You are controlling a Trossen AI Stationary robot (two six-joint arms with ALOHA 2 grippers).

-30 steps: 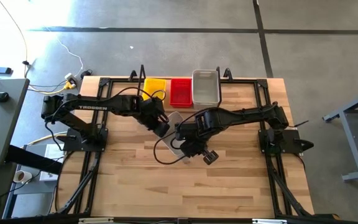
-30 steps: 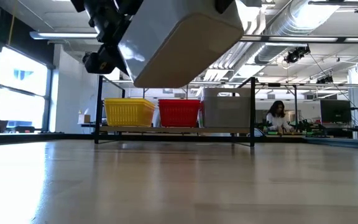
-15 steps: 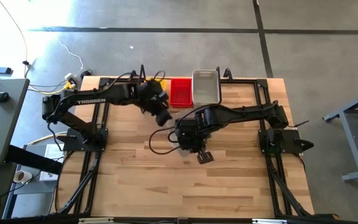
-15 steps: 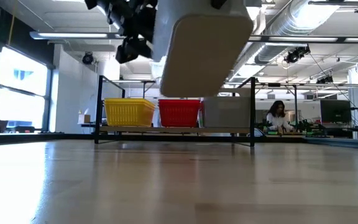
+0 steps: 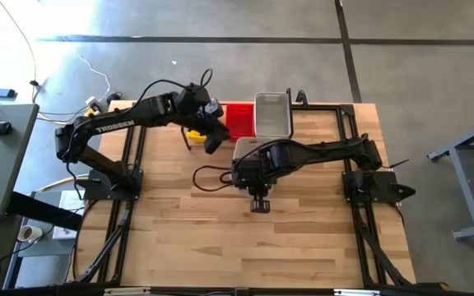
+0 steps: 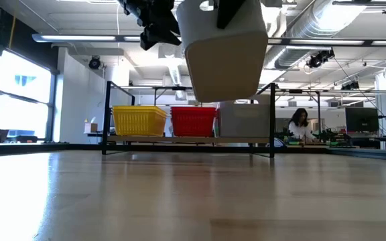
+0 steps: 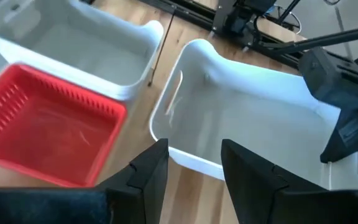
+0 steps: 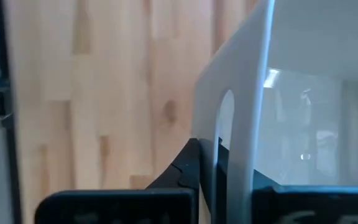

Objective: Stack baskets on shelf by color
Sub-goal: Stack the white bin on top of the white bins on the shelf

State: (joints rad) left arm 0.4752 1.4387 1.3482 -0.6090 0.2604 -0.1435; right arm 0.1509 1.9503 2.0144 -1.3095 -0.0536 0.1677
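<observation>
A grey-white basket (image 5: 249,149) hangs in the air in front of the shelf (image 6: 186,139), held by my right gripper (image 5: 250,168). In the low view the held basket (image 6: 223,53) is well above the table. On the shelf stand a yellow basket (image 6: 139,120), a red basket (image 5: 239,120) and a grey-white basket (image 5: 272,115). My left gripper (image 5: 212,141) is open and hovers over the yellow basket (image 5: 194,131), just left of the held one. The left wrist view shows the held basket (image 7: 247,124) beyond the open left gripper (image 7: 194,155). My right gripper (image 8: 219,158) is shut on the held basket's short end wall (image 8: 232,143), just under the handle cutout. One finger (image 8: 188,163) lies on one face of that wall and the other on the opposite face. It has the basket's near end. The basket is lifted clear, open side up.
The black frames of the arm mounts (image 5: 344,123) run along both table sides. A loose black cable (image 5: 208,177) loops over the wood near the middle. The near half of the tabletop (image 5: 245,247) is bare wood. A person (image 6: 299,126) sits far behind the table.
My right gripper has kept the grey-white basket in about the same spot, turning it from a tilt to nearly level. My left gripper has drawn away from that basket, moving up and toward the far edge until it is over the yellow basket.
</observation>
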